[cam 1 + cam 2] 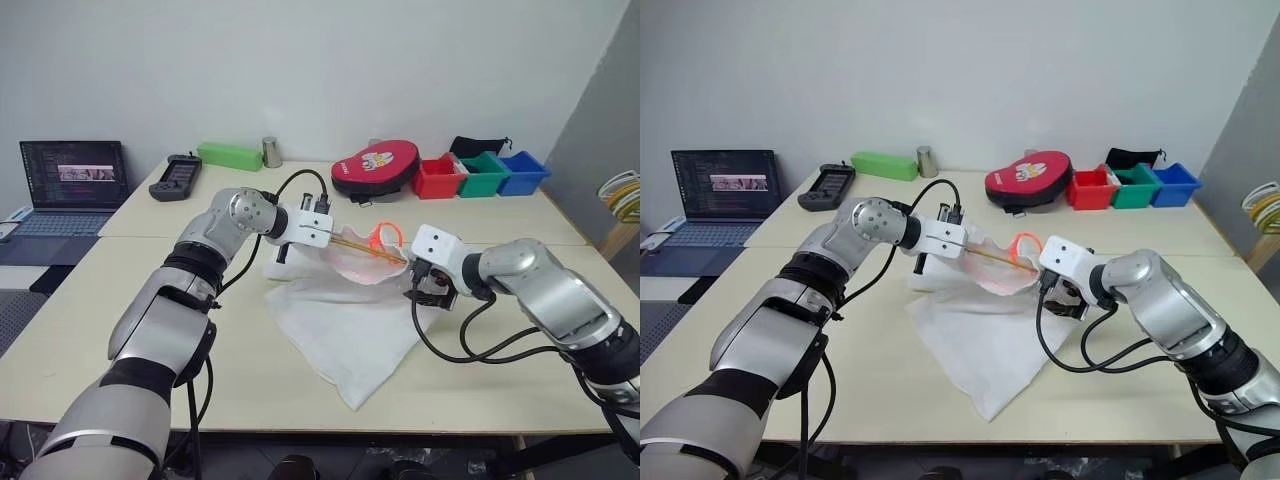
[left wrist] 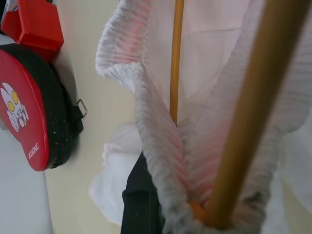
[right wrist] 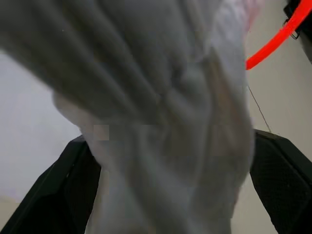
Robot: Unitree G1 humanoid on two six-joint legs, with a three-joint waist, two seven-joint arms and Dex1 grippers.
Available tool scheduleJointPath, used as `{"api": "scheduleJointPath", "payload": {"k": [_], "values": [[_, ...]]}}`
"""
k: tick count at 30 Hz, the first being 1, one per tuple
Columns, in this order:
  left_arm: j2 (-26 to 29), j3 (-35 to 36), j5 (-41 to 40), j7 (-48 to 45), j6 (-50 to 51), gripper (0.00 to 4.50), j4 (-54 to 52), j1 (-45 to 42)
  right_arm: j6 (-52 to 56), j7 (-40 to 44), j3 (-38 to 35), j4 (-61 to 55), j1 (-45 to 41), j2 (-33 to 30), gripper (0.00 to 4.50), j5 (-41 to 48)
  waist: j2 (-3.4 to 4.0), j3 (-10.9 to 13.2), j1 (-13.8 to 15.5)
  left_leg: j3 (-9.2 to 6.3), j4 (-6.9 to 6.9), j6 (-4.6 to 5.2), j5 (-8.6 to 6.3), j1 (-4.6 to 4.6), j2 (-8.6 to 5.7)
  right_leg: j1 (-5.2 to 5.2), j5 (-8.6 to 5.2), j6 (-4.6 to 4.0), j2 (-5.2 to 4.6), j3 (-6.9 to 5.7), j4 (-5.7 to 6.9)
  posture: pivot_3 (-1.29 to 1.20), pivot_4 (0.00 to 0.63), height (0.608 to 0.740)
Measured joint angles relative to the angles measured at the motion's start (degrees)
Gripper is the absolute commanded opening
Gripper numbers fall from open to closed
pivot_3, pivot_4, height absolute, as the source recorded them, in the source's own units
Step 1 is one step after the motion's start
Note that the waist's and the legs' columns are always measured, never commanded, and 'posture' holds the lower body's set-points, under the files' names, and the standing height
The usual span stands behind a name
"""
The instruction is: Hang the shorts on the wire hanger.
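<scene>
Both grippers meet the shorts point(image 1: 345, 320) on the table point(image 1: 120, 350): the left gripper point(image 2: 195, 214) is pinched on the wire hanger point(image 2: 243, 122) inside the waistband, apparently catching fabric too. The right gripper point(image 3: 170, 195) is spread wide, cloth between its fingers point(image 3: 278, 180). The red case point(image 2: 24, 112) reads "BOXING".

red case point(image 2: 27, 112): white lettering on its red face near the bottom reads roughly "BOXONG"; the exact letters are uncertain
red case, front: a printed cartoon masked face in white, yellow and red, with the lettering beside it
red case, head views point(image 1: 376, 166): the same white and yellow emblem shows, too small to read
laptop point(image 1: 73, 187): lit screen with rows of small text and a pinkish band, none of it legible
black handheld controller point(image 1: 176, 178): no readable marking
green box point(image 1: 229, 156): no readable marking
red, green and blue bins point(image 1: 484, 175): no labels readable
shorts point(image 1: 345, 325): faint pink-red print, no lettering readable
</scene>
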Motion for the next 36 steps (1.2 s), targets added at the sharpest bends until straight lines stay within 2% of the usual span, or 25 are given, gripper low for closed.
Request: {"api": "scheduleJointPath", "payload": {"k": [3,11,12,19,20,25,27,28,30,31,32,33,36], "values": [[0.52,0.01,0.00,-0.12,1.07,0.00,-0.72,1.10,-3.39,-0.05,2.36,3.52,-2.36,1.06,3.97,-3.80,0.00,0.00,-0.09,-0.03,0.00,0.00,0.00,-0.03,0.00,-0.04,0.00,0.00,0.01,-0.02,0.00,0.23,0.000,0.740],[1.77,0.57,-0.10,-0.72,2.90,0.00,-4.24,2.74,-8.57,0.69,3.16,5.12,-2.63,1.80,2.00,-8.59,0.00,0.00,0.86,-0.02,0.00,-0.01,0.00,-0.09,-0.02,-0.10,0.00,0.00,-0.02,0.00,-0.01,0.24,0.000,0.740],[1.79,0.58,-0.12,-0.81,3.01,0.00,-4.51,2.96,-8.87,0.88,3.16,5.12,-2.62,1.81,1.86,-8.85,0.00,0.00,0.96,-0.03,0.00,-0.01,0.00,-0.09,-0.01,-0.10,0.00,0.00,-0.01,-0.01,0.00,0.24,0.000,0.740],[1.84,0.69,-0.12,-0.87,3.68,0.00,-4.77,3.02,-9.37,1.13,2.89,4.95,-1.10,2.63,0.17,-9.13,0.00,0.00,1.27,-0.02,0.00,-0.01,0.01,-0.09,-0.02,-0.10,0.00,0.00,-0.01,-0.01,-0.01,0.24,0.000,0.740],[1.85,0.69,-0.12,-0.83,3.70,0.00,-4.77,3.02,-9.37,1.14,2.84,4.77,-0.75,2.74,0.05,-9.12,0.00,0.00,1.27,-0.02,0.00,-0.01,0.01,-0.09,-0.02,-0.10,0.00,0.00,-0.01,-0.01,-0.01,0.24,0.000,0.740],[1.87,0.71,-0.17,-0.84,3.60,0.00,-4.79,3.02,-9.00,1.09,2.25,3.77,0.41,2.98,0.05,-9.20,0.00,0.00,1.24,-0.02,0.00,-0.01,0.01,-0.08,-0.02,-0.10,0.00,0.00,-0.01,-0.01,0.01,0.23,0.000,0.740],[1.87,1.02,-0.60,-0.84,2.95,0.59,-4.78,3.02,-8.39,1.05,1.62,3.18,0.93,3.06,0.00,-9.50,0.00,0.00,1.26,-0.03,0.00,-0.01,0.01,-0.09,-0.02,-0.10,0.00,-0.01,-0.01,-0.02,0.01,0.23,0.000,0.740],[1.53,2.04,-2.54,-1.46,2.60,0.69,-4.79,3.02,-7.73,1.01,0.99,2.88,1.53,3.33,0.00,-9.49,0.00,0.00,1.27,-0.04,0.00,-0.01,0.01,-0.09,-0.02,-0.10,0.00,-0.01,-0.01,-0.02,0.00,0.23,0.000,0.740],[1.12,3.22,-4.88,-2.52,1.88,1.16,-5.12,2.78,-6.51,0.70,0.65,2.93,1.99,3.88,0.00,-9.50,0.00,0.00,1.27,-0.03,0.01,-0.01,0.01,-0.10,-0.02,-0.10,0.00,-0.01,-0.03,-0.01,-0.01,0.23,0.000,0.740],[1.13,3.38,-5.45,-2.80,1.58,1.19,-5.15,2.67,-6.22,0.64,0.57,2.92,2.12,4.00,0.00,-9.49,0.00,0.00,1.27,-0.02,0.00,-0.01,0.01,-0.10,-0.02,-0.10,0.00,-0.01,-0.03,0.00,-0.01,0.23,0.000,0.740],[1.14,4.21,-6.45,-3.52,1.25,1.60,-5.19,2.53,-5.44,0.58,0.23,2.92,2.41,4.21,0.00,-9.48,0.00,0.00,1.21,0.00,0.00,-0.01,0.01,-0.09,-0.03,-0.10,0.00,-0.01,-0.03,0.02,0.00,0.23,0.000,0.740],[1.27,4.25,-6.66,-3.86,0.66,1.64,-5.10,2.51,-5.05,0.57,-0.60,2.57,2.71,4.26,0.00,-9.29,0.00,0.00,1.12,-0.01,0.00,-0.01,0.01,-0.08,-0.02,-0.10,0.00,-0.01,-0.02,0.01,0.00,0.23,0.000,0.740],[3.56,5.42,-8.33,-5.71,-1.24,2.23,-4.37,2.52,-3.76,0.57,-3.63,0.19,5.05,4.29,0.00,-8.23,0.00,0.00,1.06,-0.03,-0.01,-0.01,0.00,-0.09,0.00,-0.11,0.00,-0.01,0.02,-0.02,0.00,0.23,0.000,0.740]]}}
